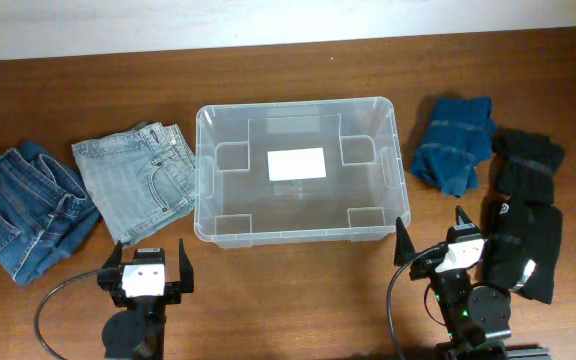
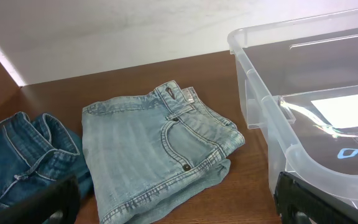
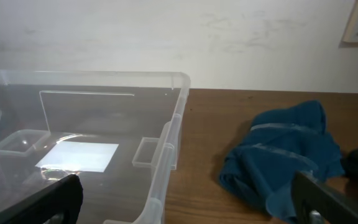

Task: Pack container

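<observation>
Two robot arms sit at the near edge of a dark wooden table (image 1: pixel 298 310), and we look down on them from above. Beyond them, in the middle of the table, stands the container (image 1: pixel 230 195), a large clear plastic tub with rounded corners and a thick rim. Its long sides run left to right. We see a white label (image 1: pixel 297 163) on its bottom and moulded bumps near each corner.

To the left of the container lie the light blue jeans (image 1: pixel 138 182), folded, their edge just beside the tub's left wall. Further left, touching them, we see the dark blue jeans (image 1: pixel 26 212), also folded. To the right of the container lies a teal garment (image 1: pixel 455 142) in a loose fold. Right of that, a black garment (image 1: pixel 528 205) stretches toward the near edge.

The left gripper (image 1: pixel 151 246) is near the tub's front left corner, its two fingers spread wide with nothing between them. The right gripper (image 1: pixel 430 220) is near the front right corner, just beside the black garment. Its fingers are likewise spread wide and hold nothing.

From the left wrist we see the light blue jeans and the tub's left end. From the right wrist we see the tub's right end and the teal garment.
</observation>
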Robot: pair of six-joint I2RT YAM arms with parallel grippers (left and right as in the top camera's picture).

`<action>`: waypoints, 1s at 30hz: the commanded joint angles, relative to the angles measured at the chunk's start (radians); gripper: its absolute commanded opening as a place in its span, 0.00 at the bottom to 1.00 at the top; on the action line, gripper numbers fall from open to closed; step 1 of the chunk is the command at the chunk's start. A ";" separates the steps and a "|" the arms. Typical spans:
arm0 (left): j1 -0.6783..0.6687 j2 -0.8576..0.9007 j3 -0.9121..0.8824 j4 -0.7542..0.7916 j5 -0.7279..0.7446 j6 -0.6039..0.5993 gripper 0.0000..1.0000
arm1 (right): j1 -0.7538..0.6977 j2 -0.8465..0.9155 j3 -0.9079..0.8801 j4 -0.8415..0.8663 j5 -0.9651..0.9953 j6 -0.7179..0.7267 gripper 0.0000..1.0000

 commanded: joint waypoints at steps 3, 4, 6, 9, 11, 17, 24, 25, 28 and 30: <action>0.005 -0.007 -0.006 0.004 0.011 0.013 1.00 | -0.006 -0.008 -0.003 0.058 -0.029 0.074 0.99; 0.005 -0.007 -0.006 0.004 0.011 0.013 1.00 | -0.006 -0.007 0.002 0.060 -0.019 0.072 0.98; 0.005 -0.007 -0.006 0.004 0.011 0.013 1.00 | -0.006 -0.002 0.019 0.037 0.014 0.073 0.99; 0.005 -0.007 -0.006 0.004 0.011 0.013 1.00 | -0.006 0.037 0.059 0.032 0.074 0.105 0.99; 0.005 -0.007 -0.006 0.004 0.011 0.013 1.00 | -0.007 0.081 0.093 0.033 0.134 0.163 0.98; 0.005 -0.007 -0.006 0.004 0.011 0.013 1.00 | -0.008 0.373 0.312 0.005 0.203 0.230 0.98; 0.005 -0.007 -0.006 0.004 0.011 0.013 1.00 | -0.013 0.726 0.687 -0.148 0.183 0.228 0.99; 0.005 -0.007 -0.006 0.004 0.011 0.013 1.00 | -0.023 0.767 0.741 -0.171 0.178 0.228 0.99; 0.005 -0.007 -0.006 0.004 0.011 0.013 1.00 | -0.095 0.891 0.908 -0.243 0.109 0.227 0.99; 0.005 -0.007 -0.006 0.004 0.011 0.013 1.00 | -0.188 0.982 1.016 -0.304 -0.008 0.227 0.99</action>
